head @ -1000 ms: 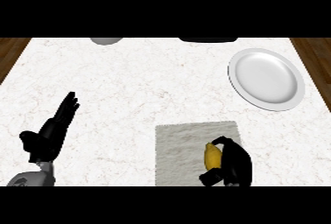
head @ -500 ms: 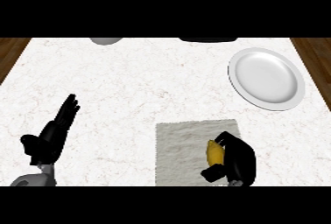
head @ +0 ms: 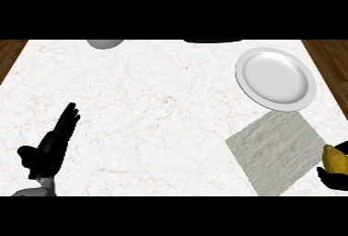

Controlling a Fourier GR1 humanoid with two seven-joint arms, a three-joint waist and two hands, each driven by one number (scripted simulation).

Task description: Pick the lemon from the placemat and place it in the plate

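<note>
Yellow and oblong, the lemon point(head: 334, 159) sits at the view's right edge, off the pale grey woven placemat point(head: 279, 152), with my black right hand point(head: 333, 177) curled round it from below. I judge the pick done and the carry in hand. The next move calls for swinging the fruit up the view and over the round white plate point(head: 275, 78), which holds nothing yet, then uncurling the fingers. My left hand point(head: 51, 147) rests at the lower left of the white marble counter point(head: 156, 101), fingers straight. A grey bowl point(head: 105, 44) peeks in at the far edge; its contents are hidden.
</note>
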